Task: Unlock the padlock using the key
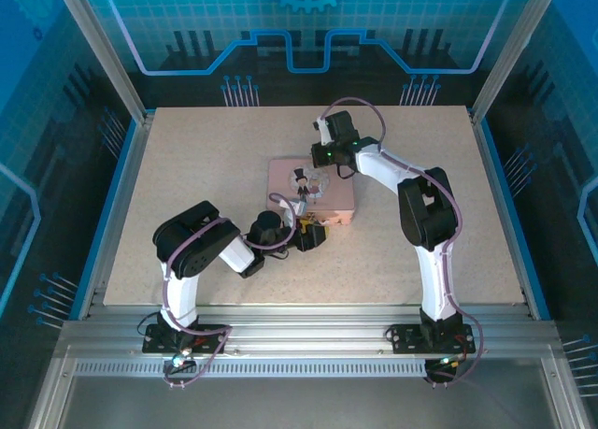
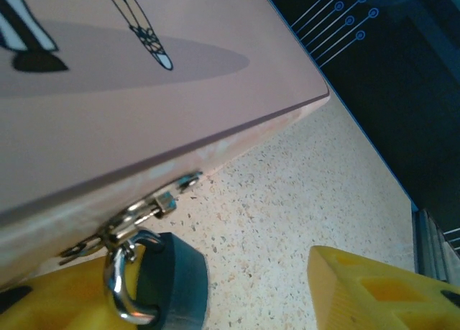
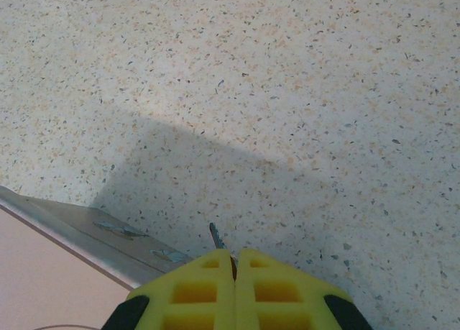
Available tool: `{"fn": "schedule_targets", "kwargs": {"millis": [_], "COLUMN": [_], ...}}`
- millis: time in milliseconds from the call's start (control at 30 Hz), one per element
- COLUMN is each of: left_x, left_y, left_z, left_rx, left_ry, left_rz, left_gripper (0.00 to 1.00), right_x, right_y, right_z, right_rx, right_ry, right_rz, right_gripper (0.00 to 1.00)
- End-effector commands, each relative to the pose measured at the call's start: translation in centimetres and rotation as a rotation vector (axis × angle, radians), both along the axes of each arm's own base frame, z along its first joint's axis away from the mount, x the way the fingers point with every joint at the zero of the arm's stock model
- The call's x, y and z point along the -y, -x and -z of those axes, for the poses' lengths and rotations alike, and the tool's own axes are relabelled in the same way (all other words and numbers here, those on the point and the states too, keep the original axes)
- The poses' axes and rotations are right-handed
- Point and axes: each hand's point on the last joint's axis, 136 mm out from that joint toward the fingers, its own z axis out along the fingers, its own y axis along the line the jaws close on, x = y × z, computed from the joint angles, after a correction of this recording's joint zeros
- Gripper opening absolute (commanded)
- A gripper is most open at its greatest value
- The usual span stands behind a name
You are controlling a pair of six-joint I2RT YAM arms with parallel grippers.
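Straddling the cropped padlock (image 2: 172, 276), left hand (image 2: 190, 290) gapes; right hand (image 3: 235, 262) pinches barely visible key (image 3: 215, 236)

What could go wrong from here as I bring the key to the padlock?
1. Only a thin tip of the key pokes out of the shut right gripper, so it may twist or slip on insertion.
2. The padlock hangs loose from the hasp, with a gap to one finger of the left gripper. It may swing away.
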Motion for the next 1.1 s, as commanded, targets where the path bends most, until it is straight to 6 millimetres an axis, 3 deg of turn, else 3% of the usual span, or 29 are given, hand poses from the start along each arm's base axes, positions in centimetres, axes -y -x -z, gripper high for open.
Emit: {"fn": "schedule_targets", "kwargs": {"millis": [0,267,433,833,1067], "left_x": [-0.3,-1.2,-1.8,-2.5,-2.3], "left_y": [-1.5,-1.7,-1.7,-1.8,-1.4], "left_z": [-1.5,-1.5,-1.1,-0.8,-1.4], "left_rx": [0.05,0.024,0.004,-0.031,-0.102], "left_ry": [0.034,0.03,0.02,0.002,0.004], "left_rz": [-0.05,-0.053,-0.061,-0.052,-0.015], "left_gripper": [0.55,0.39,0.35,0.06,0.0], "right_x": [-1.5,-1.3,-1.3,-1.5,-0.3], "right_y": [3.4,3.3,3.3,3.3,2.4], "right_z": [1.0,0.5,0.4,-0.1,-1.5], "right_rx": [-0.086,-0.073,-0.072,-0.064,-0.032], "right_ry": [0.013,0.013,0.011,-0.001,-0.014], "right_rz": [-0.067,-0.062,-0.062,-0.065,-0.039], "right_gripper": [0.0,0.0,0.0,0.0,0.0]}}
